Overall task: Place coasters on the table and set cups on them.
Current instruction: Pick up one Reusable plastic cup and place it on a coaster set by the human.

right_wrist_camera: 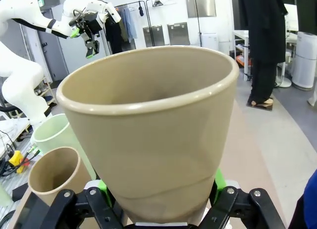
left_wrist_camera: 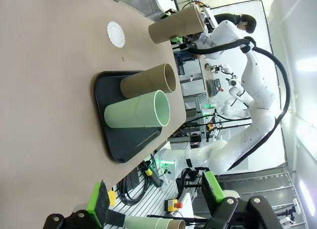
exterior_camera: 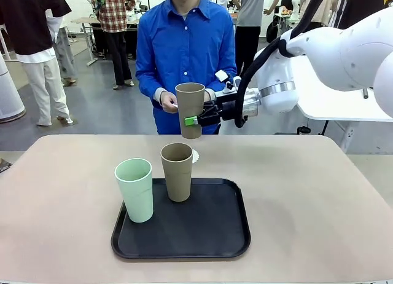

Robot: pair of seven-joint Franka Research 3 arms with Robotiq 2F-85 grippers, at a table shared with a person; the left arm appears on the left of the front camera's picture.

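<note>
**Right gripper (exterior_camera: 195, 120) holds tall tan-brown matte tumbler (exterior_camera: 190, 98) aloft**

Its jaws clamp the tumbler's lower half above the beige tabletop's (exterior_camera: 319, 192) far edge; a white scalloped paper coaster (exterior_camera: 196, 155) lies roughly below. The left gripper (left_wrist_camera: 154, 197) hangs open, empty.

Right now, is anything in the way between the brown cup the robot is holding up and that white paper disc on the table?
Nothing visible. The coaster lies bare on the table, with open air up to the lifted tan cup. The other tan cup stands apart on the tray, clear of the coaster.
</note>
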